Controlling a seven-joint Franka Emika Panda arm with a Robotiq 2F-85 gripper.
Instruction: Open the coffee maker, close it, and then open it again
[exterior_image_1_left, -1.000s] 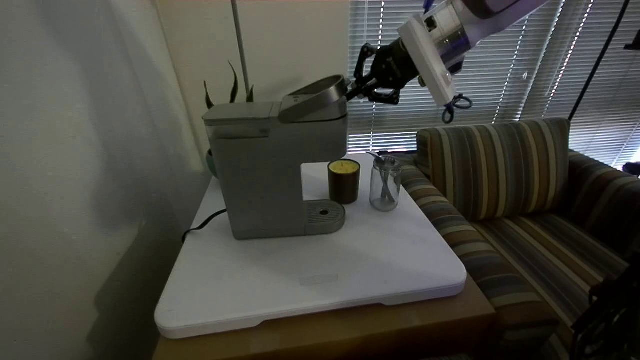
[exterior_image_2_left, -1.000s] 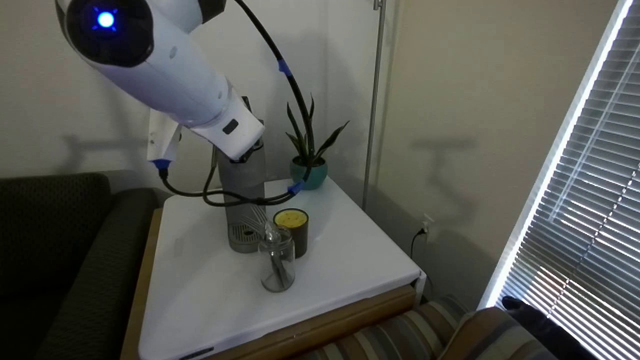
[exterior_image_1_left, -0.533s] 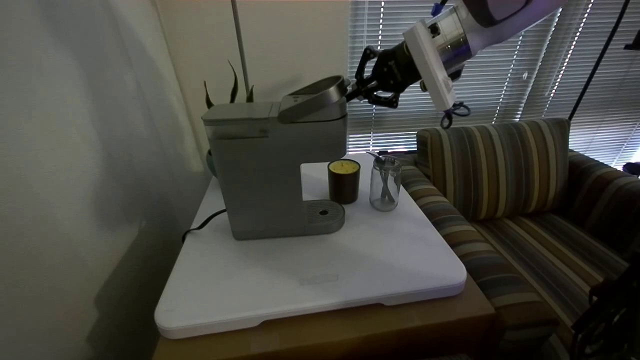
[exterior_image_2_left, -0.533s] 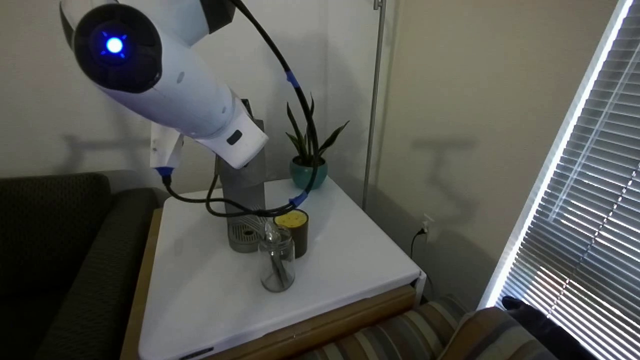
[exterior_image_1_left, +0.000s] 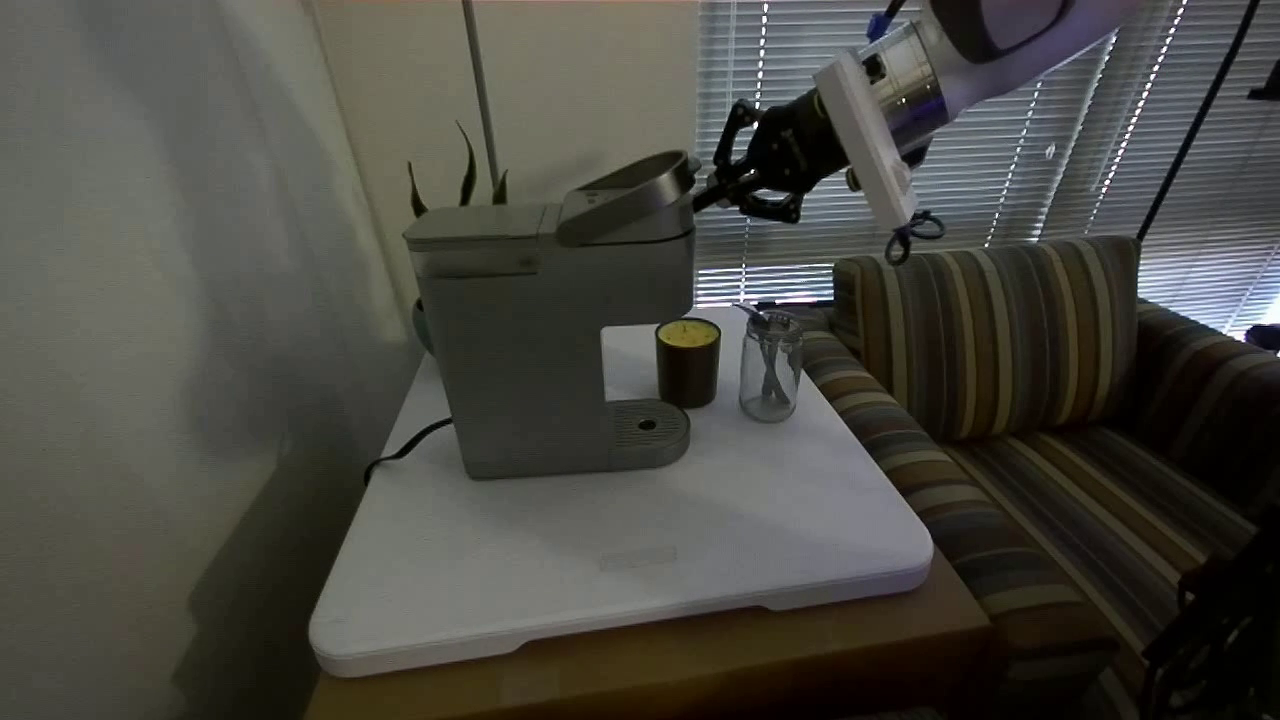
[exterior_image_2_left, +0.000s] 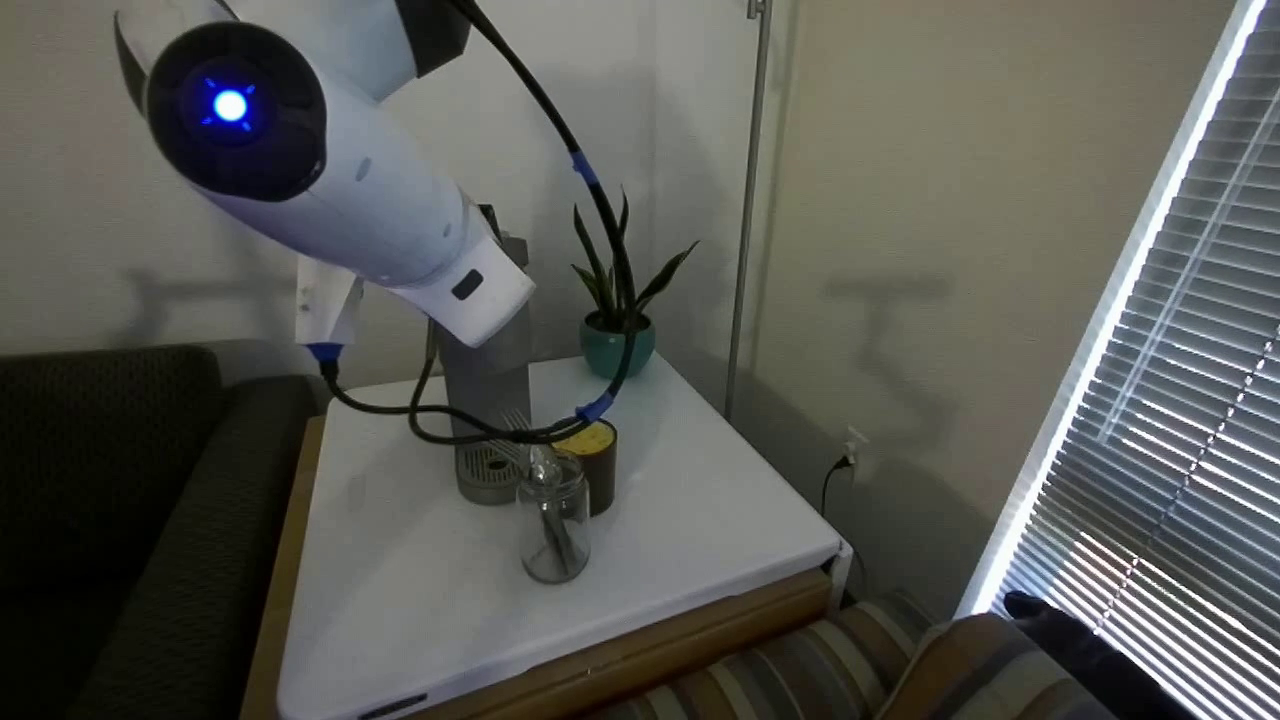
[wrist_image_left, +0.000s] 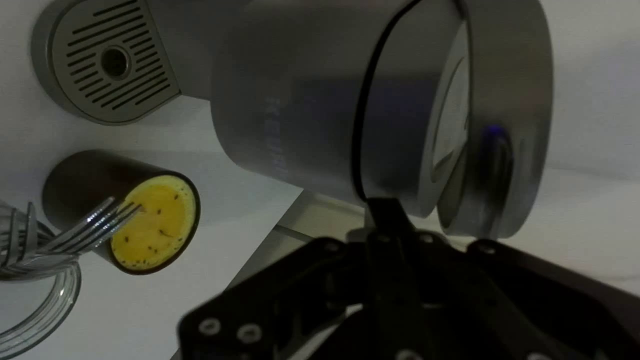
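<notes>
the coffee maker (exterior_image_1_left: 535, 370) is grey, its drip base (wrist_image_left: 92, 75) marked with dark stripes; the pincer (wrist_image_left: 386, 210) is black. the cup (wrist_image_left: 87, 185) is dark brown, its yellow filling (wrist_image_left: 152, 225) dark-flecked. the desk (exterior_image_1_left: 560, 560) is white, the armchair (exterior_image_1_left: 985, 345) striped tan, brown and grey, the pot (exterior_image_2_left: 603, 352) teal.

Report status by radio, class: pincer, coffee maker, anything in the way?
Pincer shut near front of coffee maker, contact unclear; lid partly raised; cup and jar lower, likely not in the way.

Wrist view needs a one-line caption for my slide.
Shut gripper at the front of the coffee maker, whose lid stands partly raised; dark cup alongside.
</notes>
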